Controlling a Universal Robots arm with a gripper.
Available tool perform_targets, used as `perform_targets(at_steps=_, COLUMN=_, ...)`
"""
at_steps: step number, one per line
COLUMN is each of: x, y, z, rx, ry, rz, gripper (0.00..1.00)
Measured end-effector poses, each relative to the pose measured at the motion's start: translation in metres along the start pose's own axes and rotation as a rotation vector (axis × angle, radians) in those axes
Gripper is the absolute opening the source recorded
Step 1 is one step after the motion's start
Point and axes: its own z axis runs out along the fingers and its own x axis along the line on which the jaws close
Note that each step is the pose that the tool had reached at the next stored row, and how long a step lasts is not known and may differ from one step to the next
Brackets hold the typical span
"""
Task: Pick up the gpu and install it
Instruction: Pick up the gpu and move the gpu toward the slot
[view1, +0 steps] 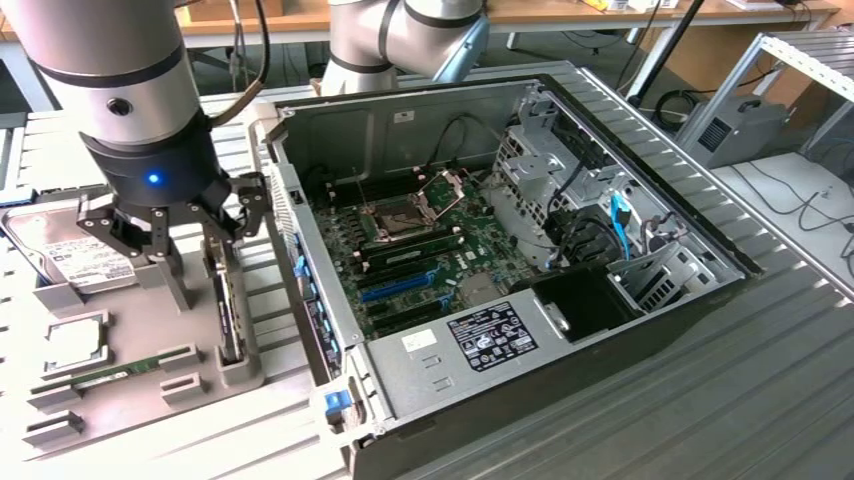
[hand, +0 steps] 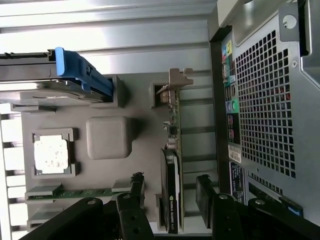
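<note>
In the exterior view the gripper (view1: 198, 240) covers the far end of the gpu (view1: 226, 305), so only a thin dark top edge shows in its slot of the grey tray (view1: 134, 405). This is at about nine o'clock from the open computer case (view1: 387, 120) on the ribbed table (view1: 747, 400).

In the wrist view the gpu (hand: 172, 150) stands on its long edge: a thin green board, a black cooler face with small print too fine to read, and a silver bracket (hand: 176, 80). The holder hides its other end.

Its long axis in the exterior view runs roughly twelve to six o'clock. The bracket end points toward the hard drive (view1: 74, 262) and the cooler end toward the RAM stick (view1: 114, 372).

The fingers (hand: 134, 197) are spread wide, one on each side of the card, grasping nothing.
</note>
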Motion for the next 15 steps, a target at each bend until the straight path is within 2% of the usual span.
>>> perform_targets(at_steps=5, x=0.0001, y=-0.0003, z=0.0071, rx=-0.0001, ry=-0.0001, rz=0.000, gripper=0.54)
perform_targets(at_steps=15, x=0.0002, y=-0.0003, z=0.0075, rx=0.0000, ry=0.0000, rz=0.000, gripper=0.54)
